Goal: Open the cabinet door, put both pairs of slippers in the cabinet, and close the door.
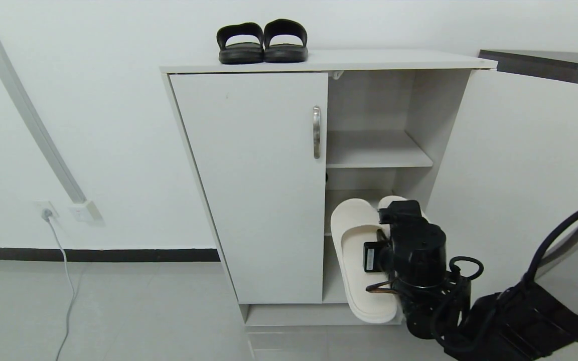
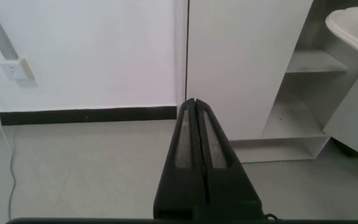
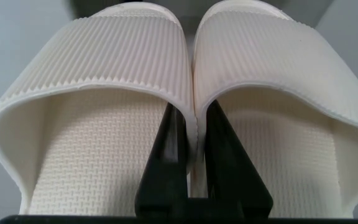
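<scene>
One pair in hand: right tool (image 3: 191,124) pinches cream ribbed foam slippers (image 1: 356,250) before open white cabinet (image 1: 249,190) | next: shelve, release | black rubber slippers (image 1: 262,42) atop | left tool (image 2: 194,109) pressed together.

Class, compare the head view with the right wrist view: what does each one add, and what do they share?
Head view adds: black slippers on the cabinet top, the left door shut, the right door swung open, a shelf inside. Right wrist view adds: ribbed straps up close, fingers pinching both inner edges together. Shared: the white slippers held in the right gripper.
</scene>
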`<state>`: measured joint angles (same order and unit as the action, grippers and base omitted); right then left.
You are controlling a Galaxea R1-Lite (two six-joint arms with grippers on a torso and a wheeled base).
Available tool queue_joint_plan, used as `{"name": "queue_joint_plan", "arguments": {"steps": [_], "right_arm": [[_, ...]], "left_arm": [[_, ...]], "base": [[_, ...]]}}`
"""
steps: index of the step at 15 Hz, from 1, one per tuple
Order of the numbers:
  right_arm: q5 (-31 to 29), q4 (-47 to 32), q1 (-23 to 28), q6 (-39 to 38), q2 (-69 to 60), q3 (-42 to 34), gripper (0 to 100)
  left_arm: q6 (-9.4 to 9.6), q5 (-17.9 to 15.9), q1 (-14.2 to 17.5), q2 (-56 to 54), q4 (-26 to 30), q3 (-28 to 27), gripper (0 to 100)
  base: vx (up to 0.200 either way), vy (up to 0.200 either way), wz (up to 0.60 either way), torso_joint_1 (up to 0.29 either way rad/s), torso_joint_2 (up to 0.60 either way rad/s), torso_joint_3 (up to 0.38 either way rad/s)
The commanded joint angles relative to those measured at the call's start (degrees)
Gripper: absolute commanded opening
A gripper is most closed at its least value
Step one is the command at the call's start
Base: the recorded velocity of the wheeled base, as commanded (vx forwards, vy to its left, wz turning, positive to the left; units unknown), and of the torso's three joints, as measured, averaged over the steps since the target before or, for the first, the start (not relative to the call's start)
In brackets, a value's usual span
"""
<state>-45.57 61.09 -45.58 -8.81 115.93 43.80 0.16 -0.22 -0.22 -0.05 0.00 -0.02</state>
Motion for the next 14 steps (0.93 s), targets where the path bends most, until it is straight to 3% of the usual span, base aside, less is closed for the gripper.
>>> {"name": "queue_joint_plan", "arguments": {"steps": [1,8,14], "right_arm": [[-2.0,-0.5,0.1,0.0,4.4,3.7,0],[-1.9,-0.2,-0.9,-0.2,4.7,3.0,0],[-1.9,-0.1,-1.3,-0.3,6.0,2.6,0]], "left_arm": [[0.02,-0.1,0.0,0.0,0.0,0.0,0],[0.02,-0.1,0.0,0.1,0.0,-0.1,0],[0.02,-0.2,0.0,0.1,0.0,-0.1,0]], "base": [[0.0,0.0,0.0,0.0,0.0,0.0],[0.0,0.0,0.0,0.0,0.0,0.0],[0.0,-0.2,0.0,0.001,0.0,0.002]]}}
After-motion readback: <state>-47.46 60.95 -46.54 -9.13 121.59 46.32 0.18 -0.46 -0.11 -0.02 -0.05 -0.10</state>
